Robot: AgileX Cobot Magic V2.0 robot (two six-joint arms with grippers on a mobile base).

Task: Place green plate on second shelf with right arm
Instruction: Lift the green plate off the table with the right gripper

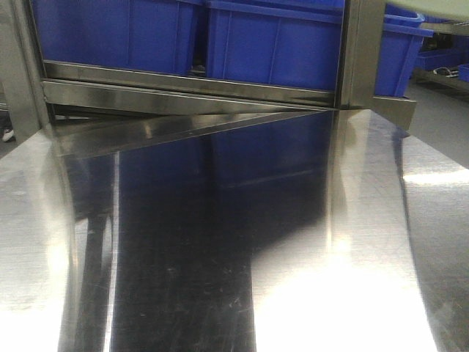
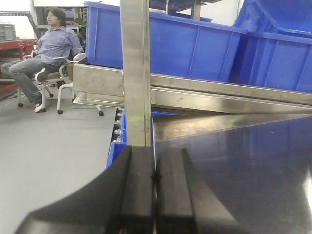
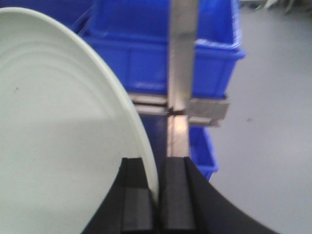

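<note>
Right wrist: right hand (image 3: 157, 183) pinches green plate (image 3: 58, 136); left hand (image 2: 155, 178) pressed together; blue bins (image 3: 131, 68), contents hidden.

Green plate (image 3: 58, 136): pale sage green, matte; faint concentric rings showed across face. Right hand (image 3: 157, 200) and left hand (image 2: 155, 195): both dull black. Bins (image 1: 271, 44): strong blue, plain, no markings seen. Shelf frame (image 1: 190, 92): silver-grey steel. Surface (image 1: 183, 279): polished steel, mirrored dark blue of bins, white glare patches at sides. Floor (image 2: 53, 151): flat grey. Seated person (image 2: 48, 48) wore pale blue shirt, grey-blue jeans; dark hair.
</note>
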